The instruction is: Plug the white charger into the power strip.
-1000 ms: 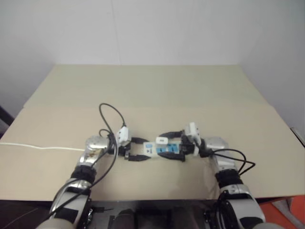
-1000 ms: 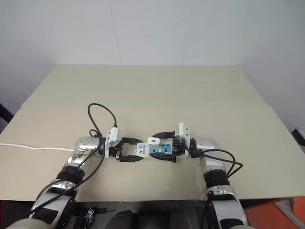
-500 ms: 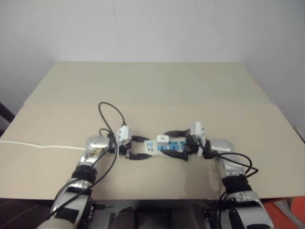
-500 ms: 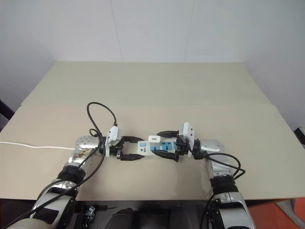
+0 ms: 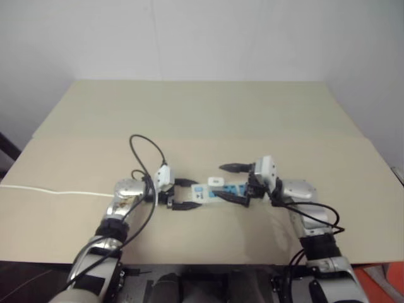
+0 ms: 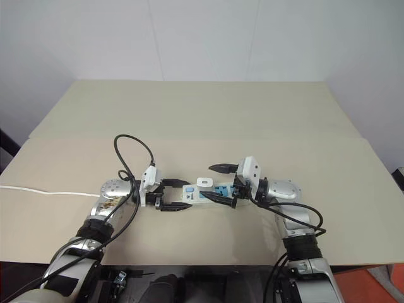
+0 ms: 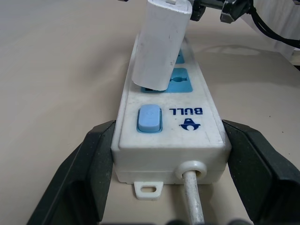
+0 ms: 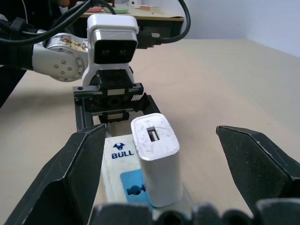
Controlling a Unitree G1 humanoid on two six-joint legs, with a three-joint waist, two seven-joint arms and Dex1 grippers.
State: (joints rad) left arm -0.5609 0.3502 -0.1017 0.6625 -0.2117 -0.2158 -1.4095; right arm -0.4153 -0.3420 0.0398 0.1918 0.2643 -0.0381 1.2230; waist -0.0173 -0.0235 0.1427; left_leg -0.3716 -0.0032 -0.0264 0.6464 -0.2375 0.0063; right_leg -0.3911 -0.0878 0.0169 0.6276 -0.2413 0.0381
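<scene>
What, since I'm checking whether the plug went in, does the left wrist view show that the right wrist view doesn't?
Left wrist view adds: the white charger's base meeting the socket, the blue switch, the cord, and the left gripper clamping the power strip's end.
Right wrist view adds: the charger's USB port and the right gripper open wide, clear of the charger.
Shared: the charger standing in the strip.

head eyes: look forward and down on my two arms from well above | left wrist: close behind my left gripper (image 7: pixel 164 187), facing the power strip (image 7: pixel 171 126) | right wrist: close, opposite way | shared: strip with white charger (image 8: pixel 156 157)
</scene>
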